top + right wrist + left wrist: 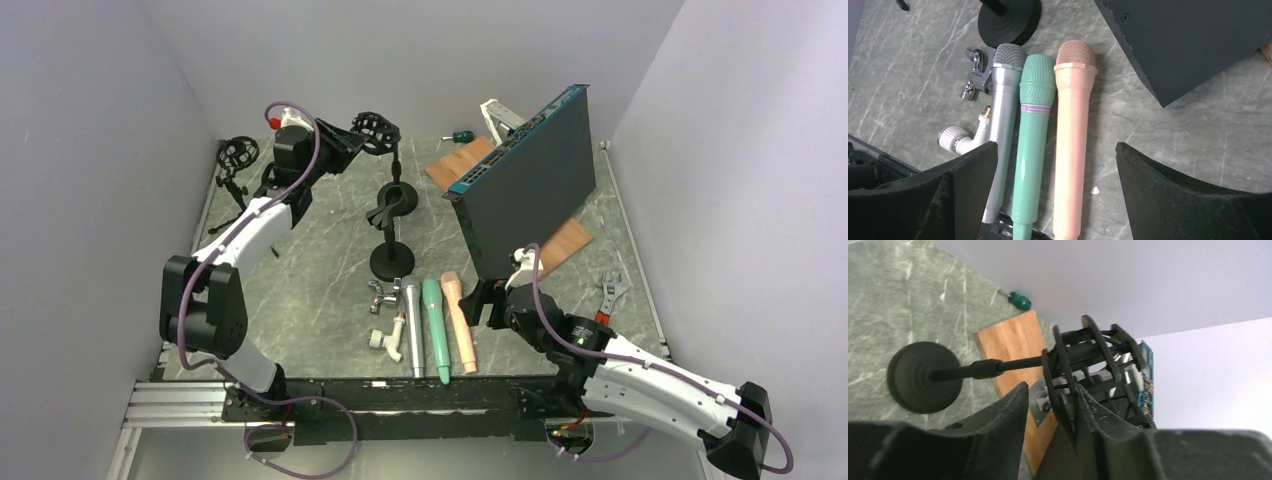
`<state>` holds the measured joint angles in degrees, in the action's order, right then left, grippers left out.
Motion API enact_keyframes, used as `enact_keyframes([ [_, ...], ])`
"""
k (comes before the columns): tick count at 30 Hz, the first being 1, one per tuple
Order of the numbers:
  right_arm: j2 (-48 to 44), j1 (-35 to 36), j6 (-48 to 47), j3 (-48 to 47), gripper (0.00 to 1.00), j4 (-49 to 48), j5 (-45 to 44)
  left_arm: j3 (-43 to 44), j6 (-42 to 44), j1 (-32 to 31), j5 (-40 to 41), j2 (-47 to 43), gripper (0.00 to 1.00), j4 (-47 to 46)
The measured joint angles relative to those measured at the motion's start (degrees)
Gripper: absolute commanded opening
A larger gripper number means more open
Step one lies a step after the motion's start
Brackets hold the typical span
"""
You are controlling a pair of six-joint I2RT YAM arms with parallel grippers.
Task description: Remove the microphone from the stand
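walls (120, 80): pale lilac, 3 sides | table (320, 270): grey-green marbled | light: even

Biggest thing here is a dark network switch (530, 190) with a blue port face, propped up on edge and tilted. It's sitting on a wooden board (461, 165). Behind the switch there's a green-handled screwdriver (460, 135) and a white bracket (495, 112). Off to its right, near the front, is an adjustable wrench (612, 290). In front of it, to the left, three handheld mics lie side by side, heads pointing back: peach mic (1070, 125), green mic (1034, 125), silver mic (1003, 100). Left of those are a metal clip (975, 75) and a white elbow fitting (960, 140), all on the marble-look table (320, 280).
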<state>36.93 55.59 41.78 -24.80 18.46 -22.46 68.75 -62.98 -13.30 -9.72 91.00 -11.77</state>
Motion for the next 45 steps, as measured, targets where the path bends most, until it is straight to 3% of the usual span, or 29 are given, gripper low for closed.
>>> enact_keyframes([
  [8,-2.0,0.0,0.4,0.0,0.89,2.8,-0.9,2.1,-0.9,-0.4,-1.0,2.9,0.00,-2.7],
  [17,-3.6,0.0,0.5,0.0,0.89,4.3,-1.0,6.6,9.0,1.4,-5.4,1.9,0.00,6.7],
  [32,1.4,0.0,0.5,0.1,0.89,2.3,0.7,10.4,29.6,20.6,-17.8,-11.0,0.01,37.1],
  [36,2.3,0.0,0.7,0.1,0.89,1.0,1.6,10.6,30.3,23.5,-19.9,-11.1,0.26,39.7],
  [39,3.1,0.0,0.8,0.1,0.89,0.5,1.9,9.2,30.5,24.4,-20.2,-12.2,0.55,40.0],
  [45,3.1,0.0,0.9,0.1,0.89,0.6,1.9,8.3,31.2,25.0,-17.2,-14.0,0.76,42.2],
])
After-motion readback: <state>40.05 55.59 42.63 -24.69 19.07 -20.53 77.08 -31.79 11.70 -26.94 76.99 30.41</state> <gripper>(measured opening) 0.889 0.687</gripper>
